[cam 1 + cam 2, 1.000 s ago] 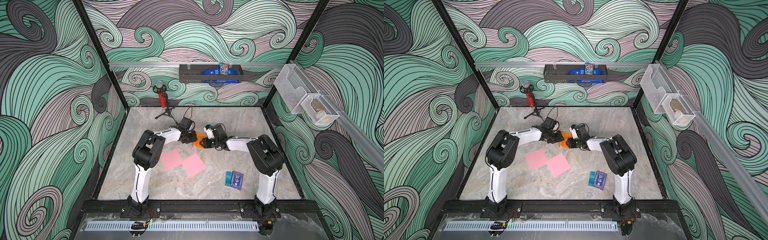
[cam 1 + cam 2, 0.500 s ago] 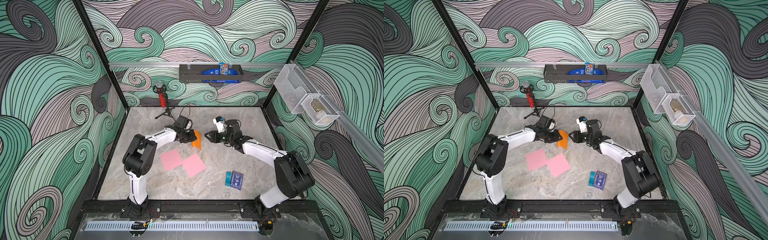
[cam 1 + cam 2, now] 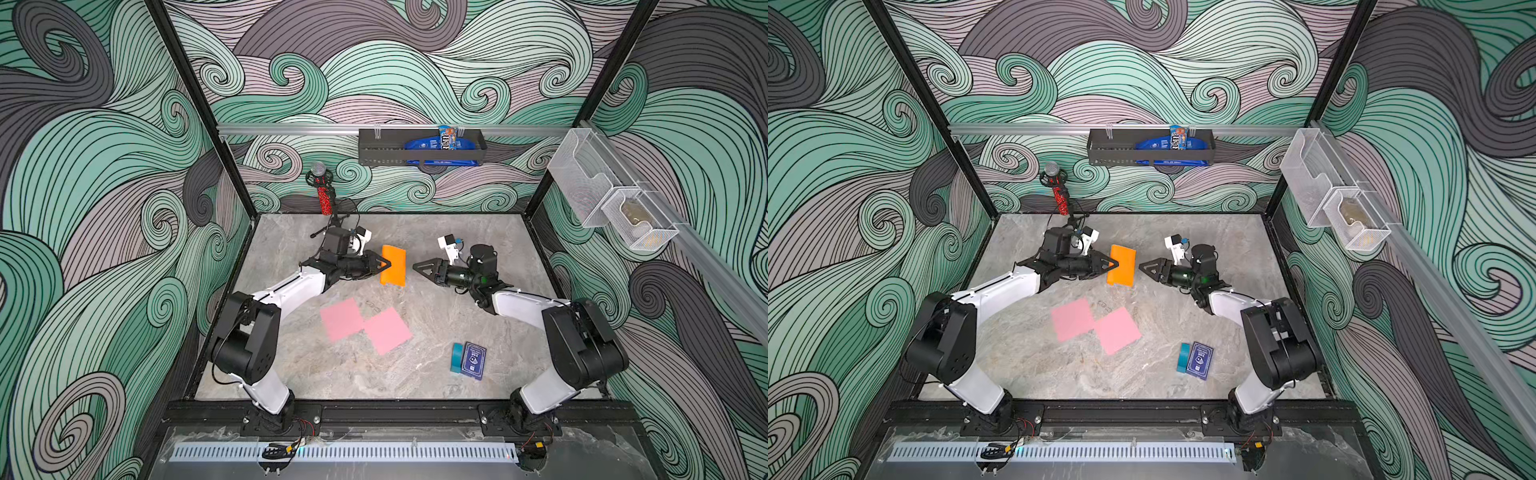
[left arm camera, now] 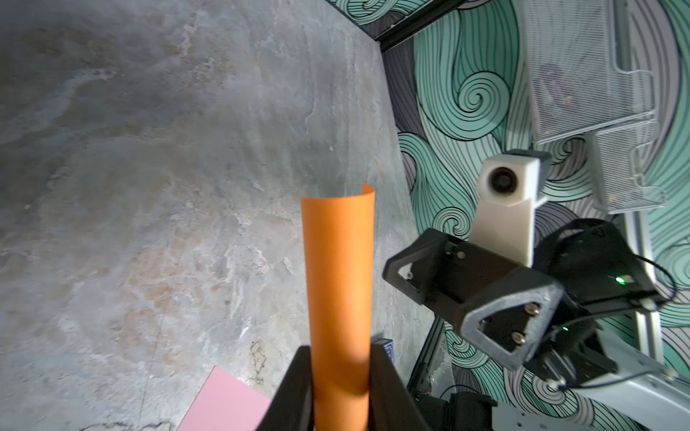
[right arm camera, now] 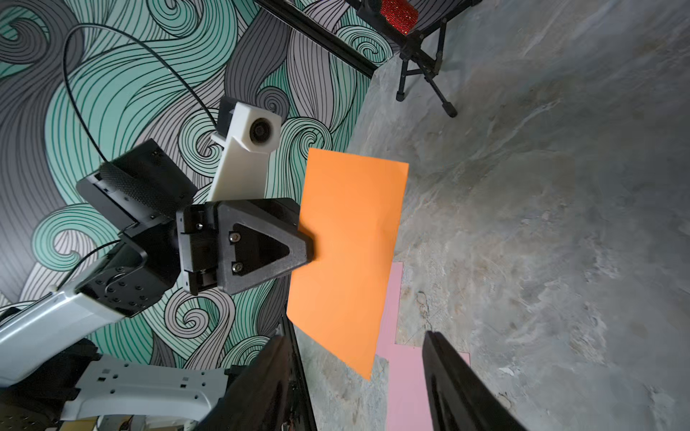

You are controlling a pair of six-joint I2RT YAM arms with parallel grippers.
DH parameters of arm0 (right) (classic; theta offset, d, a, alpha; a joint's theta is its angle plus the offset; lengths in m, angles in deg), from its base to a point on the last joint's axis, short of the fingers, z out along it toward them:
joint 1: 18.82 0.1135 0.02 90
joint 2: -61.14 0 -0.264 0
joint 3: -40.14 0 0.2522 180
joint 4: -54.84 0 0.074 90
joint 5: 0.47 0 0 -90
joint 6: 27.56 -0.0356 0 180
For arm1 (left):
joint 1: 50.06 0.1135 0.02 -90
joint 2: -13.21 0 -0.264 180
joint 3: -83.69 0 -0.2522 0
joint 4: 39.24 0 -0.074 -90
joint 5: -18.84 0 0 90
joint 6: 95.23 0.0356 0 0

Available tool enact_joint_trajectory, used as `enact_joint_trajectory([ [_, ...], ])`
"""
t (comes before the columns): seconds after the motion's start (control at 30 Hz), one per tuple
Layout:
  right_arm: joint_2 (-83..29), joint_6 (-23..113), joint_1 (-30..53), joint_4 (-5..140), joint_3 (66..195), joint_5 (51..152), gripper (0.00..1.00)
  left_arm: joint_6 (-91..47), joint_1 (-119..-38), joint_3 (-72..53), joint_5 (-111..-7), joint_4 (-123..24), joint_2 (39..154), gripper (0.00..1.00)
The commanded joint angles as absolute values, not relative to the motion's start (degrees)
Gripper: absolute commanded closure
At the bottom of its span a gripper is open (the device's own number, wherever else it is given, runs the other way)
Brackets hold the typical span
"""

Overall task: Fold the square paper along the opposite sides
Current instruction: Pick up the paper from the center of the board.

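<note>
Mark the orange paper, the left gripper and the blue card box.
orange paper (image 3: pixel 397 266), in a top view, middle of its visible face.
left gripper (image 3: pixel 386 264), in a top view, fingertips clamped on the paper's edge.
blue card box (image 3: pixel 474 360), in a top view, middle of its printed lid.

My left fingers (image 3: pixel 1105 263) pinch one edge of the orange paper (image 3: pixel 1124 268) above the table (image 3: pixel 1034 357). My right fingers (image 3: pixel 1152 268) hang just beside it, not touching.

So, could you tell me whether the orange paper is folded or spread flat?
Folded over loosely, not creased: in the left wrist view the orange paper bows in a U between the left fingers.
</note>
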State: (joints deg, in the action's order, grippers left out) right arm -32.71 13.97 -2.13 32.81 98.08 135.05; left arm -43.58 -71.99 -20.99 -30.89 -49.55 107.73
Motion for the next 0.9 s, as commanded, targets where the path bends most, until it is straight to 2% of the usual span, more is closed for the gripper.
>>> enact_joint_trajectory([
  [0.0,-34.36,8.58,-1.53,24.04,98.87,139.21,0.4,-46.14,-71.86,-21.91,-26.13,-43.52,106.17,0.74],
  [0.27,-38.38,4.45,1.67,18.3,101.17,139.99,0.42,-46.97,-71.73,-22.26,-25.17,-42.02,105.49,0.74],
  [0.43,-40.24,3.06,2.32,16.55,102.82,139.76,0.52,-47.16,-71.6,-23.13,-24.91,-41.23,104.97,0.74],
  [0.53,-40.55,1.84,2.36,14.75,103.13,139.77,0.63,-46.91,-71.34,-23.4,-24.7,-41.32,104.86,0.74],
  [0.7,-40.08,3.38,2.27,17.26,104.21,139.05,0.89,-46.07,-70.64,-23.75,-25.14,-41.73,104.1,0.73],
  [0.77,-39.43,5.48,2.23,20.43,105.08,138.86,0.98,-45.6,-70.23,-23.67,-25.07,-42.08,103.75,0.69],
  [0.87,-37.33,9.43,2.01,26.04,106.45,138.61,1.0,-44.81,-69.21,-23.32,-25.27,-43.09,103.14,0.49],
])
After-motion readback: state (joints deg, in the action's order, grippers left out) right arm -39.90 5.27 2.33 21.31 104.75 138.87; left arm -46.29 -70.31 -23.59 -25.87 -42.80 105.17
